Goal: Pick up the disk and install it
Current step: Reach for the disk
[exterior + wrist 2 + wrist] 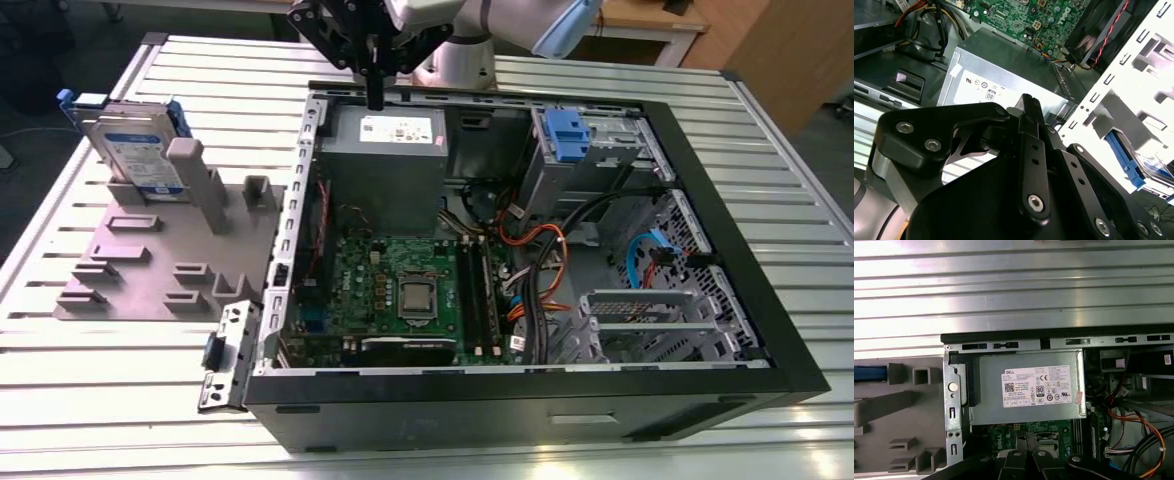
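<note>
Slatted metal table point(747, 150) carries an open case point(534, 400) and, on the exterior view's left, a grey stand point(147, 250); the disk point(134, 150) stands on edge at the stand's far end, untouched and well apart from the gripper point(375, 95). That gripper hangs on a near-vertical wrist, pointing down over the case's far rim, just above the power supply point(387, 150), its fingers pressed together on nothing. In the second wrist view the closed fingers point(1030, 115) meet in one black bar above the supply's stickered face, empty. In the first wrist view the supply sits straight below the camera, and a blue strip at the stand's edge is probably the disk's rail. I judge the pick-up barely begun: done well, it wants the jaws parted wide, squared to the disk's flat faces, and brought down clear of the stand's posts
</note>
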